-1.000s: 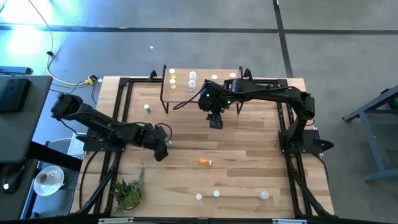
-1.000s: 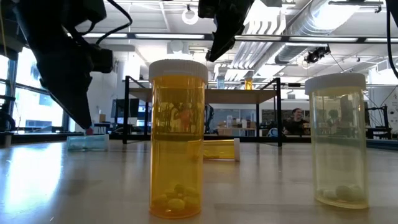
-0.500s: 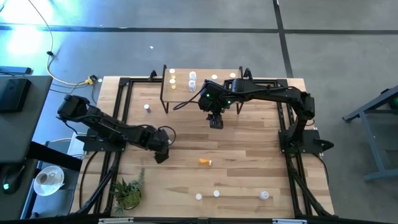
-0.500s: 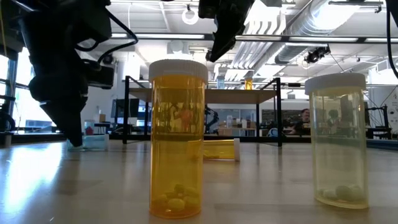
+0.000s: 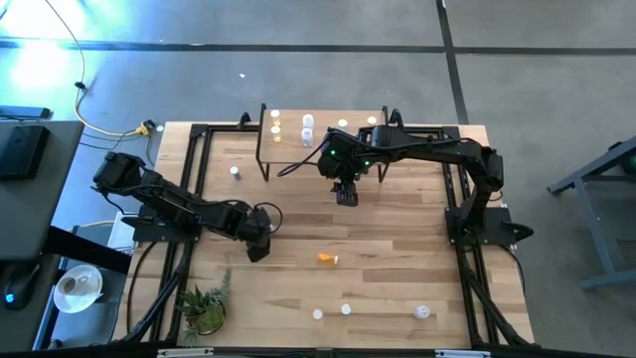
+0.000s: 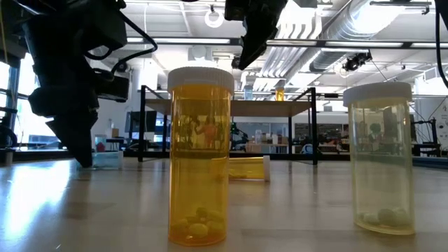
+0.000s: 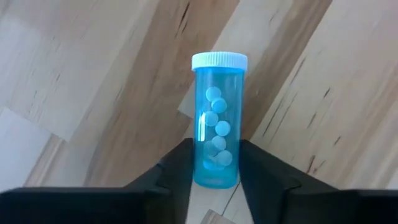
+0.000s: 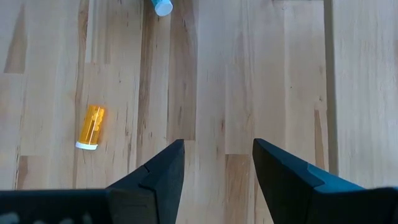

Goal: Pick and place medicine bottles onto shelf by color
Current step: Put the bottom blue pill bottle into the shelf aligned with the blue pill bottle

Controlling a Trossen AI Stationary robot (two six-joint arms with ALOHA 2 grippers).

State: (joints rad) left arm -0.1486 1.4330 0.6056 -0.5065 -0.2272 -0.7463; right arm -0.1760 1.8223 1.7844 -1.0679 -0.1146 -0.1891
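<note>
A blue medicine bottle (image 7: 216, 112) with a white cap lies on its side on the table at centre left. My left gripper (image 7: 216, 158) is down on it, shut on its base end; in the low view it (image 6: 82, 150) stands in front of the bottle (image 6: 106, 159). My right gripper (image 5: 345, 196) hangs open and empty above the table, just in front of the shelf (image 5: 323, 139). The shelf stands at the far edge with several bottles on top. An orange bottle (image 5: 328, 259) lies on its side mid-table. My left gripper pinches the blue bottle between its two fingers, on the side walls near the base end (image 7: 200, 169), away from the cap (image 7: 219, 60). The fingers come steeply from above. The bottle lies flat on the table.
Three small bottles (image 5: 345, 309) stand near the front edge, an orange one (image 6: 199, 154) and a yellowish one (image 6: 380, 157) closest to the low camera. A white bottle (image 5: 235, 171) stands at the left. A small plant (image 5: 207, 308) sits at the front left corner.
My left gripper has sunk toward the table, down to the blue bottle, and has stayed there for the last half second. The bottle has not moved.
</note>
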